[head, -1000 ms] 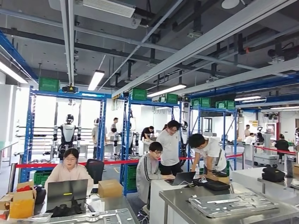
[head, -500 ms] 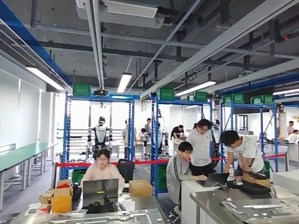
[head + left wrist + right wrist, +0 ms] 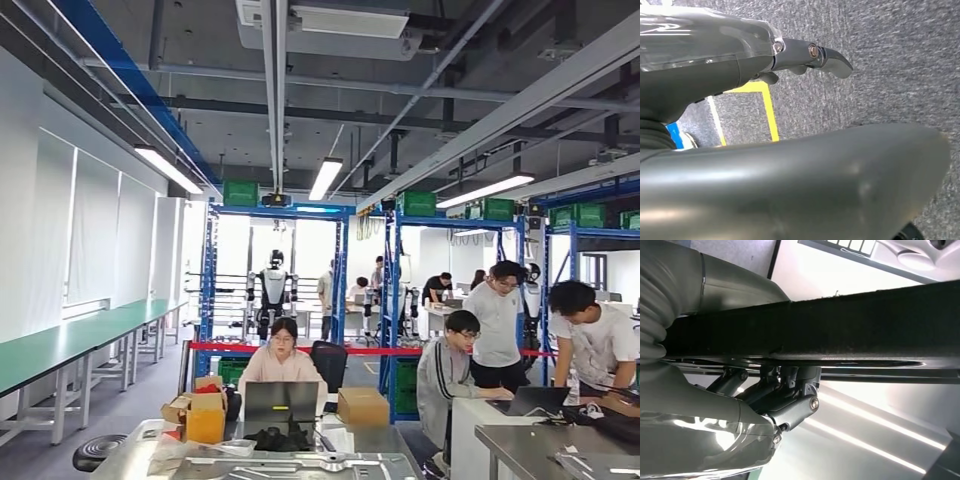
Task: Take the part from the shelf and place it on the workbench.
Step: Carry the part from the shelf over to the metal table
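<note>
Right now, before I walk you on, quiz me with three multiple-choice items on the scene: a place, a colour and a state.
1. Where is the yellow box?
A. on the floor
B. on the steel table, beside the laptop
C. on a green bench

2. What colour are the crates on top of the blue racks?
A. red
B. grey
C. green

3. What is the right hand doing?
A. gripping the dark part
B. hanging with nothing in it
C. pressing on a laptop

Answers:
1 B: the yellow box sits on the steel table, beside the laptop.
2 C: the crates on the blue racks are green.
3 A: the right hand has its fingers curled under the dark part.
</note>
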You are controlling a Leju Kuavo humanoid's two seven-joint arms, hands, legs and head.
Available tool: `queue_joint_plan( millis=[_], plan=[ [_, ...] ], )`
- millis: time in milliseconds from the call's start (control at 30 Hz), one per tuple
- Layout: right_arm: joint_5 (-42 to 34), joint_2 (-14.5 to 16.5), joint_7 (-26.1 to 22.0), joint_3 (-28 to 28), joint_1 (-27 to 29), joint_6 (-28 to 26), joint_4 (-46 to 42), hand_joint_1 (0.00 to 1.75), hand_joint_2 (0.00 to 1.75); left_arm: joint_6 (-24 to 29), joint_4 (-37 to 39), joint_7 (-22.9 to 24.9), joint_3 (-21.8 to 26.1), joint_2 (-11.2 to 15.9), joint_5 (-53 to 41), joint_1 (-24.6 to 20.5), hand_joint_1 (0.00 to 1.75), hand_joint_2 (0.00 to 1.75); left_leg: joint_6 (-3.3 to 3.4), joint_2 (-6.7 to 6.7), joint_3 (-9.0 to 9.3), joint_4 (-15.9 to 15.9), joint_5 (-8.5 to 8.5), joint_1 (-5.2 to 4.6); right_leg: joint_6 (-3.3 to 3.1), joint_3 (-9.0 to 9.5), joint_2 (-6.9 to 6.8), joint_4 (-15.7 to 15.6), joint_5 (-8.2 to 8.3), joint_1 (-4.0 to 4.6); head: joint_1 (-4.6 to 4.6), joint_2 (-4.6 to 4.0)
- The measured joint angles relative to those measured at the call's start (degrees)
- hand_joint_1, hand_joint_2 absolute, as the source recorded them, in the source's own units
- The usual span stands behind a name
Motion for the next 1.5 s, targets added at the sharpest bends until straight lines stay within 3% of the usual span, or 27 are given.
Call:
queue_joint_plan(
  millis=[67,100,133,167,200,267,300,367,433,500,600,633,667,700,767,833,933,1000,1033,1100,1133,1167,1200,1267,1300,1367,1500],
  plan=[
    [0.18,0.02,0.0,-0.25,0.49,-0.09,-0.02,1.75,1.75,0.01,0.0,-0.03,0.01,0.0,0.0,-0.27,0.0,1.75,0.51,-0.38,0.0,0.01,-0.02,-0.23,-0.02,-3.53,1.59,7.7,-3.7,0.0,0.0,0.0],
    [0.28,0.02,0.01,-0.31,0.74,-0.12,-0.01,1.75,1.75,0.01,0.0,-0.04,0.01,0.0,0.0,-0.34,0.0,1.75,0.64,-0.64,0.01,0.01,-0.04,-0.42,-0.1,-5.27,1.79,11.18,-4.82,0.04,0.0,0.0],
    [0.37,0.02,0.01,-0.34,0.95,-0.14,0.0,1.75,1.75,0.01,0.0,-0.04,0.01,0.0,0.0,-0.37,0.0,1.75,0.75,-0.9,0.05,0.02,-0.06,-0.65,-0.28,-6.28,1.87,13.01,-4.91,0.12,0.0,0.0],
    [0.42,0.03,0.02,-0.37,1.08,-0.15,0.0,1.75,1.75,0.01,0.0,-0.04,0.01,0.0,0.0,-0.37,0.0,1.75,0.82,-1.18,0.13,0.03,-0.08,-0.89,-0.61,-6.25,1.93,12.54,-3.85,0.28,0.0,0.0],
    [0.43,0.04,0.02,-0.41,1.14,-0.16,-0.01,1.75,1.75,0.0,0.0,-0.05,0.01,0.0,0.02,-0.37,0.0,1.75,0.87,-1.46,0.23,0.03,-0.11,-1.1,-1.12,-5.21,2.03,9.87,-1.9,0.52,0.0,0.0],
    [0.43,0.1,0.02,-0.59,1.12,-0.16,-0.05,1.75,1.75,-0.02,0.01,-0.17,0.01,-0.08,0.05,-0.4,0.0,1.75,0.9,-1.91,0.31,0.04,-0.15,-1.44,-2.62,-1.93,2.46,2.18,2.06,1.23,0.02,0.0],
    [0.41,0.16,0.02,-0.69,1.09,-0.15,-0.08,1.75,1.75,-0.04,0.01,-0.26,0.01,-0.13,0.08,-0.43,0.0,1.75,0.85,-2.09,0.24,0.07,-0.16,-1.44,-3.22,-0.76,2.62,-0.66,3.09,1.54,0.02,0.0],
    [0.41,0.26,0.02,-0.84,1.06,-0.1,-0.12,1.75,1.75,-0.11,0.02,-0.38,0.02,-0.21,0.1,-0.38,0.0,1.75,0.58,-2.25,0.03,0.04,-0.13,-1.31,-3.82,0.02,2.73,-2.7,3.29,1.91,0.04,0.01],
    [0.4,0.38,0.02,-1.0,1.05,-0.05,-0.25,1.75,1.75,-0.2,0.02,-0.39,0.04,-0.17,0.11,-0.31,0.0,1.75,0.14,-2.28,0.04,0.07,-0.28,-1.23,-3.74,0.34,2.57,-3.54,3.51,1.78,0.04,0.01],
    [0.38,0.62,0.02,-1.14,1.01,-0.04,-0.38,1.75,1.75,-0.31,0.02,-0.42,0.05,-0.14,0.14,-0.34,0.0,1.75,-0.39,-2.13,-0.88,2.42,-1.91,-1.2,-3.74,0.94,2.27,-4.48,3.82,1.38,0.04,0.0],
    [0.34,0.82,0.02,-1.16,1.14,0.14,-0.39,1.75,1.75,-0.35,0.02,-0.46,0.05,0.06,0.17,-0.37,0.0,1.75,-1.38,-1.91,-5.73,12.24,-6.33,-0.55,-3.76,1.34,1.9,-4.74,3.75,1.19,0.04,0.0],
    [0.34,0.83,0.02,-1.16,1.21,0.2,-0.38,1.75,1.75,-0.36,0.02,-0.46,0.05,0.11,0.17,-0.3,0.0,1.75,-1.72,-1.86,-7.01,14.52,-6.76,-0.29,-3.68,1.41,1.83,-4.7,3.61,1.14,0.04,0.0],
    [0.34,0.83,0.02,-1.16,1.23,0.24,-0.36,1.75,1.75,-0.38,0.02,-0.47,0.05,0.13,0.17,-0.21,0.0,1.75,-2.05,-1.78,-7.38,14.91,-6.17,-0.03,-3.52,1.53,1.81,-4.61,3.41,1.04,0.04,0.0],
    [0.33,0.83,0.02,-1.17,1.24,0.26,-0.35,1.75,1.75,-0.42,0.02,-0.48,0.05,0.13,0.17,-0.13,0.0,1.75,-2.35,-1.65,-6.63,13.07,-4.56,0.23,-3.27,1.72,1.8,-4.49,3.14,0.87,0.04,0.0],
    [0.33,0.85,0.02,-1.17,1.24,0.29,-0.34,1.75,1.75,-0.47,0.03,-0.51,0.05,0.11,0.17,-0.1,0.0,1.75,-2.95,-1.25,-3.21,6.03,-0.88,0.62,-2.51,2.19,1.78,-4.07,2.34,0.59,0.04,0.0],
    [0.26,0.87,0.02,-1.19,1.2,0.36,-0.36,1.75,1.75,-0.49,0.04,-0.58,0.06,0.1,0.17,-0.21,0.0,1.75,-2.66,-1.04,-0.99,1.53,0.08,0.59,-1.67,2.35,1.75,-3.51,1.57,0.6,-0.01,0.0],
    [0.12,0.89,0.02,-1.24,1.17,0.53,-0.39,1.75,1.75,-0.51,0.04,-0.63,0.07,0.11,0.12,-0.2,0.0,1.75,-1.06,-1.19,-0.65,1.11,-0.79,0.32,-0.85,2.56,1.73,-3.24,1.14,0.57,-0.07,0.0],
    [0.07,0.89,0.02,-1.29,1.13,0.58,-0.44,1.75,1.75,-0.53,0.04,-0.66,0.08,0.11,0.09,-0.11,0.0,1.75,-0.28,-1.27,-0.02,0.99,-1.1,0.33,-0.45,1.83,1.76,-1.16,0.28,0.41,-0.07,0.0],
    [0.04,0.89,0.02,-1.33,1.12,0.6,-0.46,1.75,1.75,-0.54,0.04,-0.67,0.08,0.11,0.09,-0.12,0.0,1.75,0.06,-1.31,0.31,0.93,-1.29,0.31,-0.27,0.47,1.77,1.51,-0.73,0.37,-0.07,0.0],
    [0.01,0.89,0.02,-1.36,1.19,0.62,-0.45,1.75,1.75,-0.57,0.04,-0.73,0.08,0.11,0.09,-0.19,0.0,1.75,0.59,-1.36,0.79,0.93,-1.79,0.07,-0.16,-4.2,1.8,9.26,-3.31,0.37,-0.07,0.0],
    [0.01,0.89,0.02,-1.37,1.25,0.62,-0.43,1.75,1.75,-0.58,0.04,-0.75,0.08,0.11,0.09,-0.19,0.0,1.75,0.76,-1.41,1.1,0.93,-2.08,-0.13,-0.22,-6.52,1.82,12.43,-3.99,0.39,-0.07,0.0],
    [0.01,0.89,0.02,-1.37,1.28,0.63,-0.4,1.75,1.75,-0.59,0.04,-0.76,0.08,0.11,0.09,-0.16,0.0,1.75,0.89,-1.47,1.52,0.92,-2.44,-0.34,-0.43,-8.04,1.85,13.8,-3.6,0.47,-0.08,0.0],
    [0.0,0.89,0.02,-1.38,1.3,0.63,-0.39,1.75,1.75,-0.59,0.04,-0.77,0.08,0.11,0.09,-0.11,0.0,1.75,0.96,-1.55,2.06,0.91,-2.83,-0.54,-0.82,-8.48,1.91,12.93,-2.03,0.63,-0.08,0.0],
    [-0.01,0.89,0.01,-1.41,1.3,0.63,-0.39,1.75,1.75,-0.59,0.05,-0.83,0.07,0.09,0.07,-0.04,0.0,1.75,1.01,-1.71,3.2,0.82,-3.63,-0.79,-2.12,-6.78,2.04,6.18,3.21,1.36,-0.07,0.0],
    [-0.02,0.89,0.0,-1.45,1.3,0.63,-0.38,1.75,1.75,-0.59,0.05,-0.89,0.07,0.04,0.05,-0.04,0.0,1.75,0.93,-1.79,3.63,0.67,-3.93,-0.79,-2.85,-5.77,2.12,2.93,4.9,1.77,-0.07,0.0],
    [-0.04,0.9,-0.05,-1.53,1.27,0.62,-0.4,1.75,1.75,-0.59,0.07,-0.97,0.07,-0.02,0.01,-0.04,0.0,1.75,0.46,-1.85,4.09,0.39,-4.32,-0.6,-3.88,-4.44,2.25,-0.97,5.84,2.35,-0.11,0.02],
    [-0.04,1.1,-0.18,-1.62,1.26,0.6,-0.58,1.75,1.75,-0.63,0.07,-1.0,0.04,-0.03,-0.09,-0.07,0.0,1.75,-0.57,-1.64,5.02,1.51,-4.76,-0.62,-4.21,-1.49,2.23,-3.71,5.36,1.96,-0.13,0.04]
  ],
)
